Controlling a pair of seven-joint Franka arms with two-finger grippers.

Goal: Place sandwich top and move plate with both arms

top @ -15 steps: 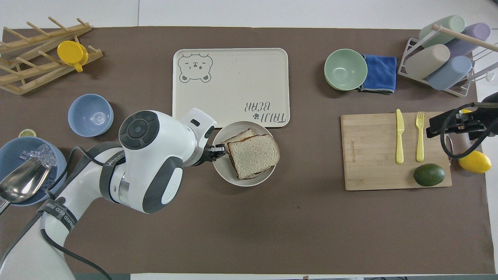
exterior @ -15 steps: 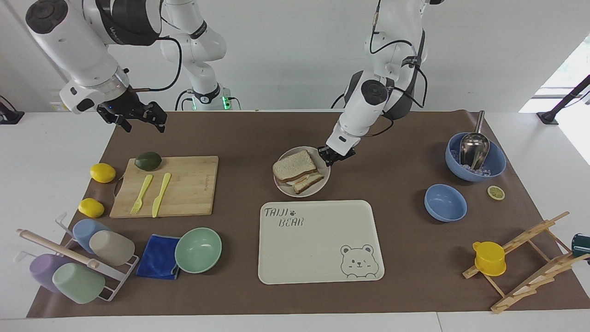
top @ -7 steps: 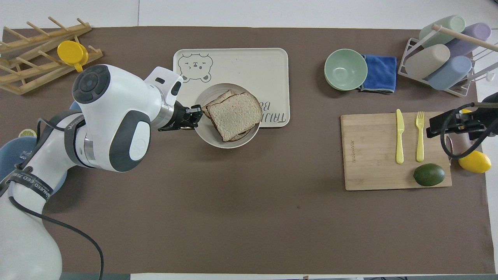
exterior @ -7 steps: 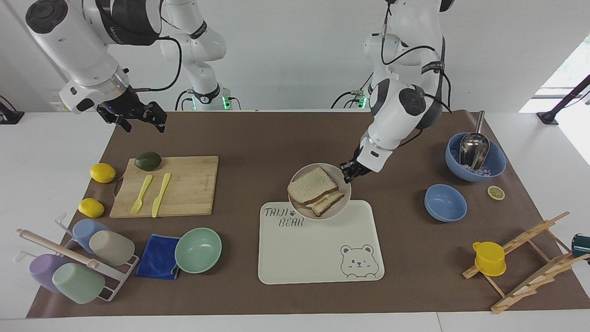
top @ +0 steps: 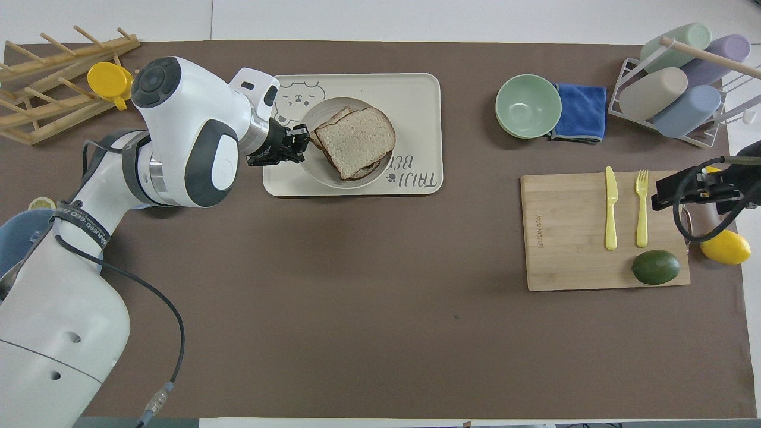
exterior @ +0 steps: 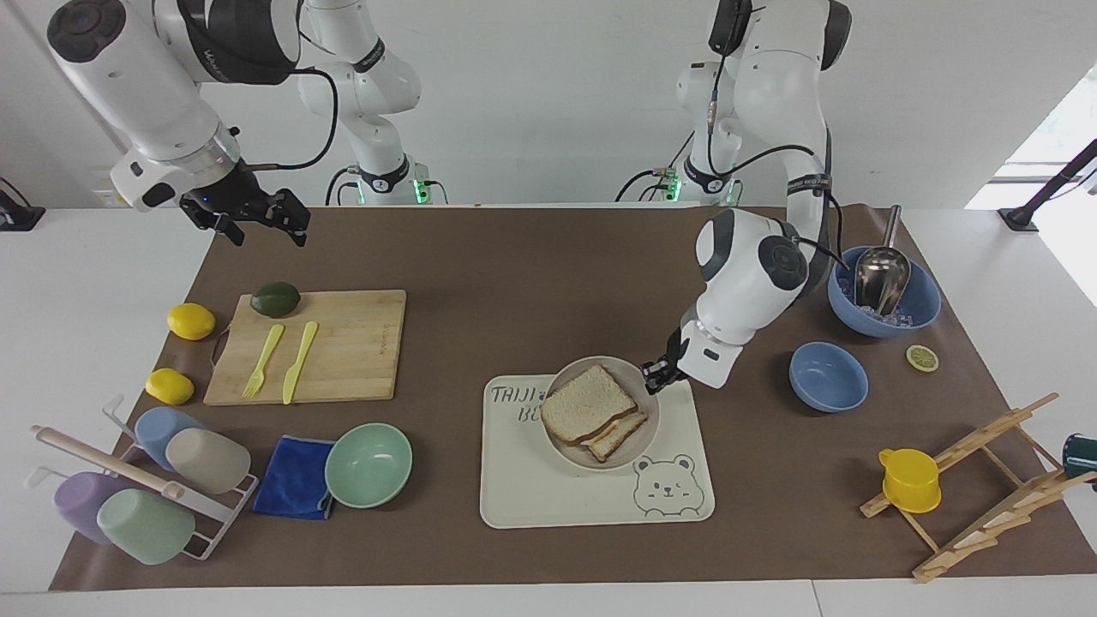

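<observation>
The sandwich top, a pale wheat slice with brown crust, lies on a lower slice on the round beige plate. My left gripper is shut on the plate's rim at the side toward the left arm's end and holds the plate over the cream bear tray. I cannot tell whether the plate touches the tray. The overhead view shows the same: the sandwich top, the plate, my left gripper and the tray. My right gripper waits open and empty in the air near the cutting board's corner.
A cutting board carries an avocado, a yellow fork and a knife. A mint-green bowl and a blue cloth lie beside the tray. Two blue bowls, one with a scoop, stand toward the left arm's end.
My left gripper has carried the plate with the sandwich away from the robots, from the brown mat to over the bear tray. The right arm has not moved.
</observation>
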